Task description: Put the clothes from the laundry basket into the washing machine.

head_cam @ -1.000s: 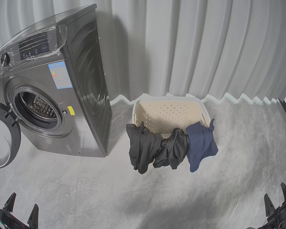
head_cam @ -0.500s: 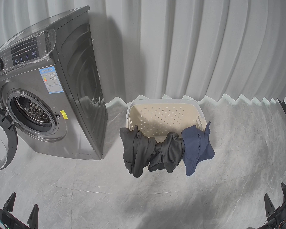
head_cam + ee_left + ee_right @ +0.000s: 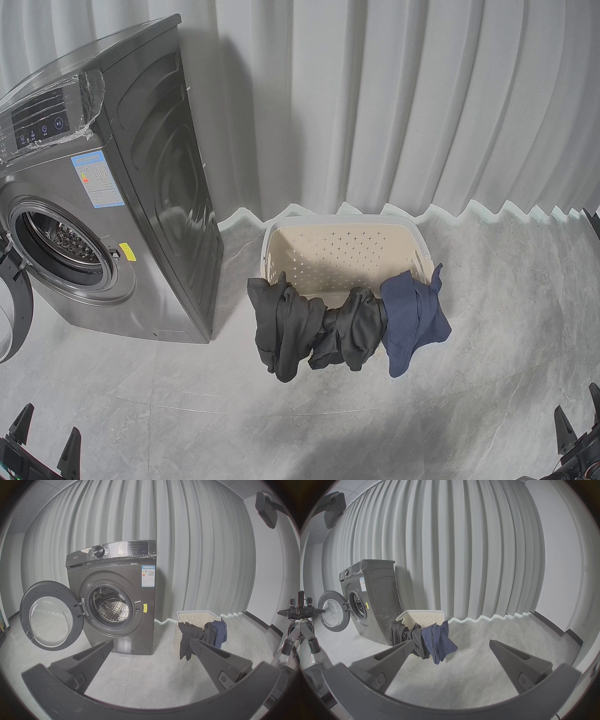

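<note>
In the head view, the washing machine (image 3: 106, 206) stands on the grey floor (image 3: 312, 425) to the left, backed by a white curtain (image 3: 375, 94). Its round door (image 3: 11, 319) is swung open and the steel drum (image 3: 62, 247) is in sight. The laundry basket (image 3: 344, 256), cream inside, sits on the floor just to the right of the machine, close to the curtain's hem. Dark grey clothes (image 3: 287, 325) hang over its near rim from the left corner to the middle and trail down the outside. A navy garment (image 3: 412, 312) hangs over the right corner of the same rim, touching them. The left gripper (image 3: 50, 422) and the right gripper (image 3: 576, 400) sit low at the near side of the floor, well apart from the basket. Each has its prongs spread and nothing between them. In the left wrist view, that gripper's fingers (image 3: 93, 655) stand wide apart and hold nothing. They face the open door and drum, with the basket and its draped clothes off to one side. In the right wrist view, the right gripper is likewise parted and empty. The navy garment and dark clothes hang on the basket rim ahead of it, and the machine stands beyond.
</note>
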Robot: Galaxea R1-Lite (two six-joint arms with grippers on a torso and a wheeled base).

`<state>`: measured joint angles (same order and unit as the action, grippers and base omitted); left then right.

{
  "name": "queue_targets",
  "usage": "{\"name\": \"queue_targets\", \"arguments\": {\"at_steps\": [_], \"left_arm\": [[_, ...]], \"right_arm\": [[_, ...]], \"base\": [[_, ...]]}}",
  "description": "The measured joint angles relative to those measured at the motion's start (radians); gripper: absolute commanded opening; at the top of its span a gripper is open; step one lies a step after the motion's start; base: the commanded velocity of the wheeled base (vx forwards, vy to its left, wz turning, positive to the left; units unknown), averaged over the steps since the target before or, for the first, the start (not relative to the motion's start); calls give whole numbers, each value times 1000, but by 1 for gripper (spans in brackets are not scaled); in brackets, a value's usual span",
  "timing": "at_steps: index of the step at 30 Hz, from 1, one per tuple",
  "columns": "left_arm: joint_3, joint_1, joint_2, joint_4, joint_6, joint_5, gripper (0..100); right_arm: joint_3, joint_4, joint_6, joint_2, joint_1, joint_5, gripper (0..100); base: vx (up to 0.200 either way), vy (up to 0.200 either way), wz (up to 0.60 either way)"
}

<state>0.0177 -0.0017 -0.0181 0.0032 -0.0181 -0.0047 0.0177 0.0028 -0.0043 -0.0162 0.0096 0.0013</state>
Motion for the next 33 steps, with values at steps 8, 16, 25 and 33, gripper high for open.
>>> {"name": "queue_targets", "arguments": {"at_steps": [8, 16, 25, 33], "left_arm": [[0, 0, 0, -1, 1, 0, 100], [0, 1, 0, 0, 1, 0, 100], [0, 0, 0, -1, 1, 0, 100], [0, 0, 0, 0, 4, 1, 100]], "right_arm": [[0, 0, 0, 0, 0, 0, 100], [0, 1, 0, 0, 1, 0, 100], [0, 0, 0, 0, 0, 0, 100], [0, 1, 1, 0, 0, -1, 100]], "base": [[0, -75, 0], [25, 0, 0], [178, 0, 0], [0, 0, 0]]}}
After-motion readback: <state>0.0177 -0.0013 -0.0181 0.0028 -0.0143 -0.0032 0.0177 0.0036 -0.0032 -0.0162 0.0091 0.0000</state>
